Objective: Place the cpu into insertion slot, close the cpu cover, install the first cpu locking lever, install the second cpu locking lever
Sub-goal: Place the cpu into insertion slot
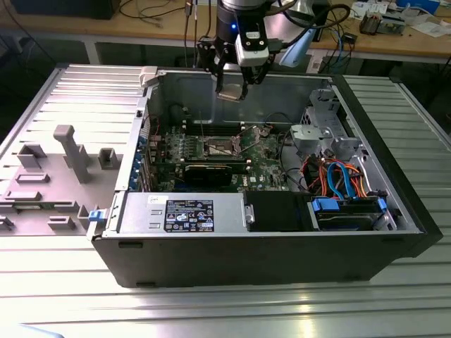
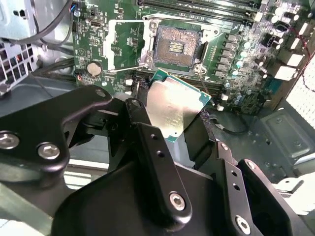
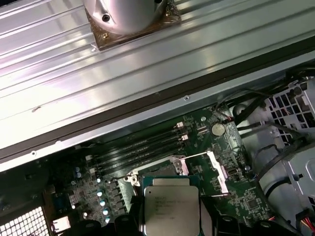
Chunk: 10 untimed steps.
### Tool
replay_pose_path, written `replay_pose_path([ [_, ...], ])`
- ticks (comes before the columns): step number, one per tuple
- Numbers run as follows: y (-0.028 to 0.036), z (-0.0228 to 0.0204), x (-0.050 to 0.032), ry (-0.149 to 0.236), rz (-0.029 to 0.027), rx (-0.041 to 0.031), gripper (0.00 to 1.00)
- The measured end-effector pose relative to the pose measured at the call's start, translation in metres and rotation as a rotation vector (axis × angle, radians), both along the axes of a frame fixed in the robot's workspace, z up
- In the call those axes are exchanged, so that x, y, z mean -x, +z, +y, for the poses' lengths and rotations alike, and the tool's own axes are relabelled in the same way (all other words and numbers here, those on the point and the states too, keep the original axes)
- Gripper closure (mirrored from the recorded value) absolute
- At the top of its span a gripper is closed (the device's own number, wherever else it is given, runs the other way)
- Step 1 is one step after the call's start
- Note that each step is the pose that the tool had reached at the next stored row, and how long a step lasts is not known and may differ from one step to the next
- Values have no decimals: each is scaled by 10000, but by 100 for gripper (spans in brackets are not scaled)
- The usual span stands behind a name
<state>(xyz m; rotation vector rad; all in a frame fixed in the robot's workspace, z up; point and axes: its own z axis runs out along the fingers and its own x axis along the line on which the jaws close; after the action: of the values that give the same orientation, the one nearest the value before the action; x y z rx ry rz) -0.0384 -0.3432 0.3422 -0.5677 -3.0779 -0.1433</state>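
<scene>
The jaws are clenched on the cpu (image 2: 174,109), one black finger (image 2: 147,135) pressed against each of two opposite edges, so the chip's dull silver top faces the second wrist view and its green border shows around it. In the exterior view the cpu (image 1: 229,94) hangs in the air over the open computer case (image 1: 282,260), up near the case's far wall and well apart from the green motherboard (image 1: 271,158) below it. The insertion slot (image 2: 176,46) lies bare on that board, its dark contact field exposed inside the silvery rim, and nothing sits in it. The cpu cover (image 2: 109,44) is swung open and lies just beside the slot, on the side toward the round coin battery (image 2: 93,69). In the first wrist view the chip's printed face (image 3: 170,206) sits in front of the slot (image 3: 160,172), with the open cover (image 3: 219,172) alongside and the long memory slots (image 3: 138,147) beyond. The case lies on its side on a ribbed metal counter (image 1: 211,310), with a black labelled box (image 1: 189,213) along its near wall, orange and blue cables (image 1: 338,176) toward the exterior view's right, and a grey fixture (image 1: 70,151) on the counter at the exterior view's left.
</scene>
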Motion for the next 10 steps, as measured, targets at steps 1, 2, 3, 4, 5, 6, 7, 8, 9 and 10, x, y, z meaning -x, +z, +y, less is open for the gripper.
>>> replay_pose_path([
  [1, -5, 0, 0, -188, 0, 1, 46],
  [2, -11, 0, 0, -345, 0, 0, 46],
  [3, -18, 0, 1, -591, 0, 1, 46],
  [4, -22, 0, 2, -769, 1, 1, 46],
  [5, -23, 0, 3, -853, 1, 1, 46],
  [6, -23, 0, 3, -891, 1, 1, 46],
  [7, -24, 0, 3, -900, 1, 1, 46],
  [8, -24, 0, 3, -902, 0, 0, 46],
  [9, -24, 0, 3, -903, 0, 1, 46],
  [10, -24, 0, 3, -904, 0, 0, 46],
])
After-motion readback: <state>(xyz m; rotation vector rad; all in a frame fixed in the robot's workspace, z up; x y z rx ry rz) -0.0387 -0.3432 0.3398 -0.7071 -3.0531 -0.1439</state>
